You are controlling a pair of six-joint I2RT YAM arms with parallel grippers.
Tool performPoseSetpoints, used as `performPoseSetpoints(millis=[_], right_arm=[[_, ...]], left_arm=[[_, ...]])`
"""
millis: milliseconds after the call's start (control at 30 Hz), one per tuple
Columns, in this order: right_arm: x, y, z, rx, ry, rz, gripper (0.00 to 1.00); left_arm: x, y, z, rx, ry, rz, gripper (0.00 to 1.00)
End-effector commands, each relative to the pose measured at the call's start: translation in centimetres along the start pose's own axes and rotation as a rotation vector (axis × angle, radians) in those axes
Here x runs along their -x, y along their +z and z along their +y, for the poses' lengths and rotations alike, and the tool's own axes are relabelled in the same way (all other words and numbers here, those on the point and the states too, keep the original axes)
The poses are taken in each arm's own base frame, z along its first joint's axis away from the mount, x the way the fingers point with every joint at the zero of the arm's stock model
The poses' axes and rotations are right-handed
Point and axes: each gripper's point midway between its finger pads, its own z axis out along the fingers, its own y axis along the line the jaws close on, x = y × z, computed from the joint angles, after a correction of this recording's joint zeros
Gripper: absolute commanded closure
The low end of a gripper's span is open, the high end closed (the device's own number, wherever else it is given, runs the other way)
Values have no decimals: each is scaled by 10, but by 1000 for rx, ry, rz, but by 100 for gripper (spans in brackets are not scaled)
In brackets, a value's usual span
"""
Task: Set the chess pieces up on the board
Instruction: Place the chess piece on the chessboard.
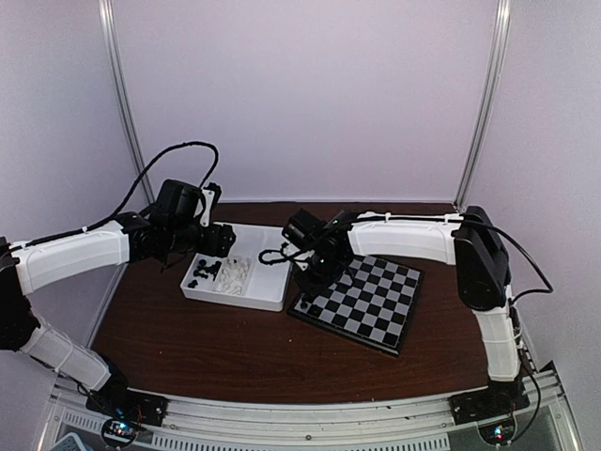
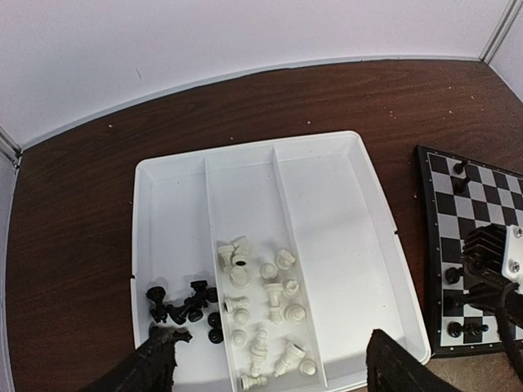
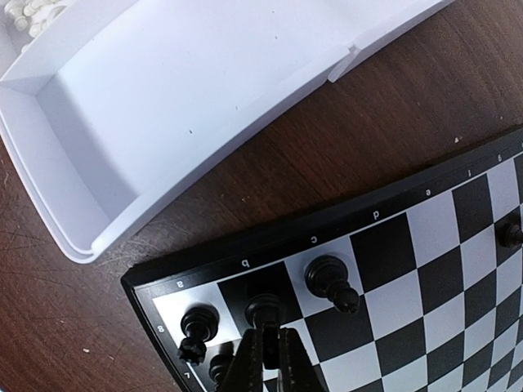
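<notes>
The board (image 1: 376, 301) lies right of centre, with a few black chess pieces at its near left corner. In the right wrist view my right gripper (image 3: 265, 336) is shut on a black chess piece (image 3: 265, 309) standing on square b8 of the board (image 3: 425, 245). Other black pieces stand on a8 (image 3: 198, 325) and c8 (image 3: 331, 282). My left gripper (image 2: 274, 371) is open and empty above the near end of the white tray (image 2: 343, 212). Several black pieces (image 2: 184, 310) lie in its left compartment and several white pieces (image 2: 261, 310) in the middle one.
The white divided tray (image 1: 268, 293) sits just left of the board on the brown table; its right compartment holds nothing. The right arm's gripper (image 1: 305, 272) hangs over the board's near left corner, close to the tray's right rim. White walls enclose the table.
</notes>
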Motion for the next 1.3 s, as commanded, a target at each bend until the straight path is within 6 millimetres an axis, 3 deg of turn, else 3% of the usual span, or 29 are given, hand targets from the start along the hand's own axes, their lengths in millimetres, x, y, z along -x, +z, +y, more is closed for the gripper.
performPoseSetpoints(millis=[0,400,1267], right_arm=[[4,3,2,-22,-20,-4,100],[0,10,3,-31,-38,24,98],[7,-1,5,-41,-53,7,88]], left_arm=[[7,-4,4,4,-10,-31,19],[6,-4,4,4,-3,-27,19],[8,-9,4,0,-1,-37,19]])
